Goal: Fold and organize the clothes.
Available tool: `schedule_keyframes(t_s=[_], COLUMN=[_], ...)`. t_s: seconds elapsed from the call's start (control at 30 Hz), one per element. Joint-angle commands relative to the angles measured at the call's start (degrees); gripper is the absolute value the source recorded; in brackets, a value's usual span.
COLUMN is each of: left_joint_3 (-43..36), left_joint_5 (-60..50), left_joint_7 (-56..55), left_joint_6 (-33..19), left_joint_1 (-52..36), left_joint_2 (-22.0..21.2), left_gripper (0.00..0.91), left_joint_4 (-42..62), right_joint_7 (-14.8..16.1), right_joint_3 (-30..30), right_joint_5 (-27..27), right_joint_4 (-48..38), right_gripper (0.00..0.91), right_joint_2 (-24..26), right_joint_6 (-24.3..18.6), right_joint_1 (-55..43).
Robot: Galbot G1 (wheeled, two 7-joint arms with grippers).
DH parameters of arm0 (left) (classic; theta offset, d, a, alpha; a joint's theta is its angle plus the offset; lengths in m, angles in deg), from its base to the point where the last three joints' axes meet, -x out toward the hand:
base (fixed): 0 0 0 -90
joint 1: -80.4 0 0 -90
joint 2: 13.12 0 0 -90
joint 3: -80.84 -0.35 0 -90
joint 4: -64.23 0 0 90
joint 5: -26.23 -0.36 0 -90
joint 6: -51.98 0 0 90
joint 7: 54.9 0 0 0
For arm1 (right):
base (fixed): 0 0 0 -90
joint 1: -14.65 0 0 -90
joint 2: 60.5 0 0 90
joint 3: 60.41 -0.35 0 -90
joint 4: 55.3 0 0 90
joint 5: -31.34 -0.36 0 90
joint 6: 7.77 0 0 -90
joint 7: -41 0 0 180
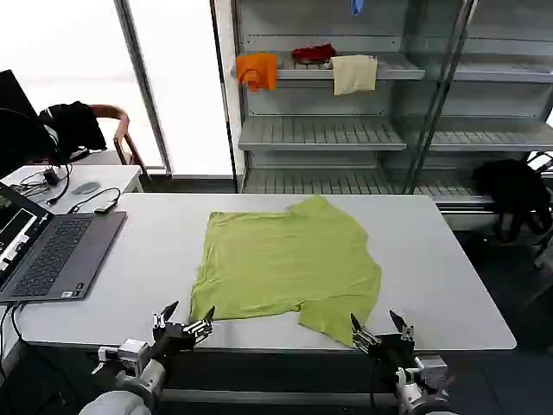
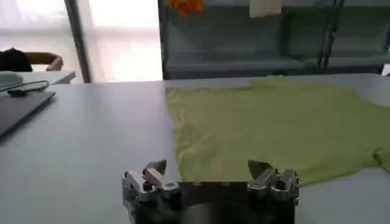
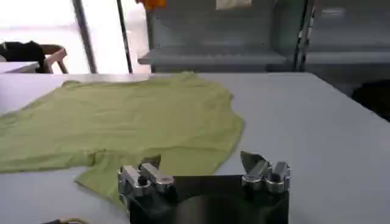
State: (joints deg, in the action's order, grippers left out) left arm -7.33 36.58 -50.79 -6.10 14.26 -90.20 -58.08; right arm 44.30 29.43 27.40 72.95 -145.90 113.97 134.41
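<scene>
Pincers, left (image 1: 184,320) and right (image 1: 381,329), are held apart at the near worktop (image 1: 449,285) edge by the spread lime T-shirt (image 1: 289,264), whose thin fabric could be bunched by uneven grasping.

One T-shirt (image 1: 289,264), one laptop (image 1: 54,255), two hands (left (image 1: 184,323), right (image 1: 381,332)), three cloths on one shelf (image 1: 397,67): orange (image 1: 257,70), red (image 1: 314,54), cream (image 1: 354,73).

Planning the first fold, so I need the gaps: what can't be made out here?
- Lime yellow-green thin T-shirt: printed graphic not visible in head view; which face is up is unclear.
- Left wrist view: shirt's near sleeve cut by the edge.
- Left gripper and right gripper open, empty.
</scene>
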Motion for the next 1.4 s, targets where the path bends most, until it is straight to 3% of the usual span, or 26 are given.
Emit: schedule_keyframes(t_s=[0.03, 0.13, 0.2, 0.23, 0.27, 0.37, 0.4, 0.47, 0.5, 0.57, 0.6, 0.63, 0.77, 1.4], left_joint_3=[-0.2, -0.1, -0.1, 0.0, 0.0, 0.1, 0.2, 0.2, 0.2, 0.1, 0.0, -0.1, -0.5, 0.8], left_joint_5=[-2.1, -2.8, -2.8, -3.0, -3.2, -3.2, -3.1, -3.1, -3.0, -2.9, -2.9, -2.9, -2.9, -0.1], left_joint_7=[-0.3, -0.2, -0.1, 0.0, 0.0, 0.1, 0.1, 0.2, 0.3, 0.4, 0.5, 0.5, 1.0, 3.5], left_joint_6=[-1.0, -2.4, -2.8, -3.1, -3.2, -3.6, -3.7, -3.8, -3.8, -3.9, -3.9, -3.9, -4.0, -5.9], left_joint_1=[-0.1, 0.0, 0.0, 0.0, 0.0, 0.0, 0.0, 0.0, 0.0, 0.1, 0.2, 0.2, 0.4, -2.8], left_joint_2=[0.1, 0.2, 0.3, 0.4, 0.4, 0.6, 0.6, 0.6, 0.6, 0.6, 0.6, 0.6, 0.6, 0.0], left_gripper=[0.907, 0.897, 0.806, 0.695, 0.675, 0.423, 0.383, 0.222, 0.121, 0.03, 0.03, 0.02, 0.01, 0.0], left_joint_4=[2.2, 2.9, 3.4, 3.7, 3.9, 4.4, 4.6, 4.7, 4.7, 4.7, 4.7, 4.7, 4.6, 3.8], right_joint_7=[-0.2, -0.6, -0.9, -1.1, -1.2, -1.5, -1.6, -2.0, -2.0, -2.0, -2.0, -2.0, -2.1, -2.7], right_joint_3=[2.1, 3.4, 4.0, 4.5, 4.7, 5.4, 5.5, 5.9, 6.0, 6.0, 6.0, 5.9, 5.9, 5.3], right_joint_5=[0.9, 2.1, 2.6, 2.6, 2.7, 2.8, 2.9, 2.9, 2.9, 2.9, 2.9, 2.9, 2.9, 0.0], right_joint_4=[-2.4, -3.7, -4.4, -4.8, -5.0, -5.8, -5.9, -6.4, -6.4, -6.4, -6.4, -6.4, -6.4, -4.9], right_gripper=[0.907, 0.907, 0.867, 0.856, 0.836, 0.746, 0.715, 0.544, 0.403, 0.242, 0.212, 0.121, 0.0, 0.0], right_joint_2=[0.1, 0.0, 0.1, 0.0, 0.0, -0.1, -0.1, -0.1, -0.1, 0.0, -0.1, -0.1, -0.1, -0.3], right_joint_6=[-0.9, -1.1, -1.3, -1.4, -1.5, -1.8, -1.8, -1.9, -2.0, -2.1, -2.1, -2.1, -2.3, -5.0], right_joint_1=[0.1, -0.4, -0.5, -0.7, -0.8, -1.3, -1.4, -1.8, -1.9, -1.9, -1.9, -1.9, -1.9, -4.0])
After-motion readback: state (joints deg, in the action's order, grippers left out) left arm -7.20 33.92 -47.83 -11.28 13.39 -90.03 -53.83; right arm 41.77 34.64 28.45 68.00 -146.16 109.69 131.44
